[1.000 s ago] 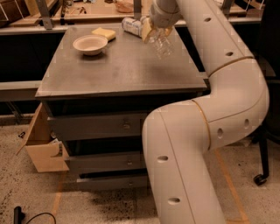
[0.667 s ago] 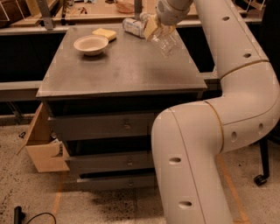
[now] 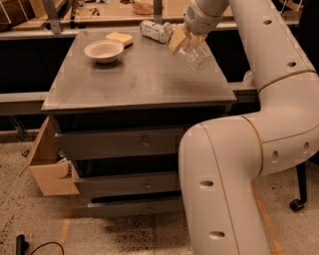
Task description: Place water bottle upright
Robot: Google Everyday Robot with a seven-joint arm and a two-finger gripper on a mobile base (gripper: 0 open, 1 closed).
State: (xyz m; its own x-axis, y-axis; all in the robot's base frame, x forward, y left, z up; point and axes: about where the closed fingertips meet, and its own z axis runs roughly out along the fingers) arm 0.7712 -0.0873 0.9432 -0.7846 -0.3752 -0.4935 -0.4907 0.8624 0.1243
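Currently, a slim, clear, crinkly plastic water bottle [image 3: 197, 56] is being gripped, tilted, by the closed hand [image 3: 180, 39] above the grey metal surface [image 3: 134, 79], upper right of centre.

Workshop/lab — steel drawer cabinet [image 3: 139, 79], wood benches [image 3: 114, 12] behind; fingers [image 3: 177, 39] w/ water bottle [image 3: 197, 55] above its back-right.

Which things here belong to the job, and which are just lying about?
Job: water bottle, held tilted in the gripper over the table, far right.
Lying about: bowl, yellow sponge, white-labelled bottle on its side.
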